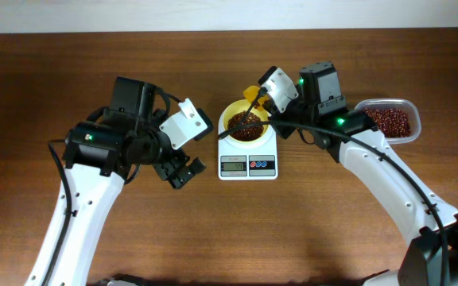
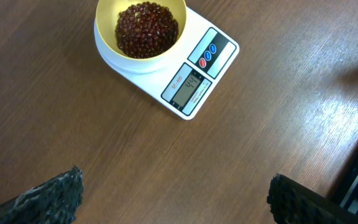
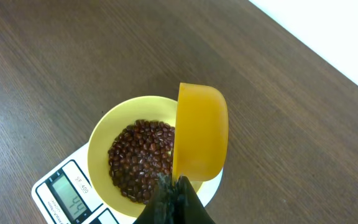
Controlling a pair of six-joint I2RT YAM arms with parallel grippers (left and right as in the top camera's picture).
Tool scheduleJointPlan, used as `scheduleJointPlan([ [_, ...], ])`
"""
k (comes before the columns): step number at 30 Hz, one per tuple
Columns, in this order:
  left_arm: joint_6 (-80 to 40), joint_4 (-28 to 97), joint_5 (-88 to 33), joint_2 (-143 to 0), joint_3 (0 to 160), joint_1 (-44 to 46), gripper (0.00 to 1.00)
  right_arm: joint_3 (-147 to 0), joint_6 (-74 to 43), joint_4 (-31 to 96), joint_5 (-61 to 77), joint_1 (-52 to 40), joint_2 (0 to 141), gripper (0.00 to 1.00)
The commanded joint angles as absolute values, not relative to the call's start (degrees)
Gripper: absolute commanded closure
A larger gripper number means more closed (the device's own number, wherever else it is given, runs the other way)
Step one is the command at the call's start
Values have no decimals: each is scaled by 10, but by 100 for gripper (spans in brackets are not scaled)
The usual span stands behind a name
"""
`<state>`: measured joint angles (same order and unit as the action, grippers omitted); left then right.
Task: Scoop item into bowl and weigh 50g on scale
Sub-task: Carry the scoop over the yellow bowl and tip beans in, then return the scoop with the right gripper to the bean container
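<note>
- My right gripper is clamped tight on the handle of the bright yellow scoop.
- The scoop is tipped up on its edge above the far side of the bowl; only its outer shell faces my wrist camera, so I cannot tell whether anything is inside it.
- The beans lie as a dark reddish-brown heap in the bowl, filling its bottom below the rim.
- The bowl sits on the round platform of the scale, whose display and three buttons face the near edge of the tabletop.
- The display is lit, but its digits are too small for me to read surely.
- More beans sit in the clear tub, just beyond my right arm.
- My left gripper hangs spread wide with nothing in it, over bare wood just left of the scale and apart from it.
</note>
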<state>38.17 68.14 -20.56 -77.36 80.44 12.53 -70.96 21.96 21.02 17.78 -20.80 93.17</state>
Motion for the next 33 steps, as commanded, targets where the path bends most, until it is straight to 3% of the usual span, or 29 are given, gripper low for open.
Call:
scheduleJointPlan([
  [1,387,682,-205,-772,804,126,1,-707,223,212,164,-219,919,96],
  [9,387,682,-206,-772,804,126,1,-707,223,220,98,-235,919,96],
  [21,387,682,-205,-772,804,126,1,-716,221,219,159,-251,891,96],
  [28,387,682,-205,-772,804,126,1,-743,220,223,79,-127,874,96],
  [33,387,682,-205,-772,804,126,1,-743,220,350,16,-12,874,96],
])
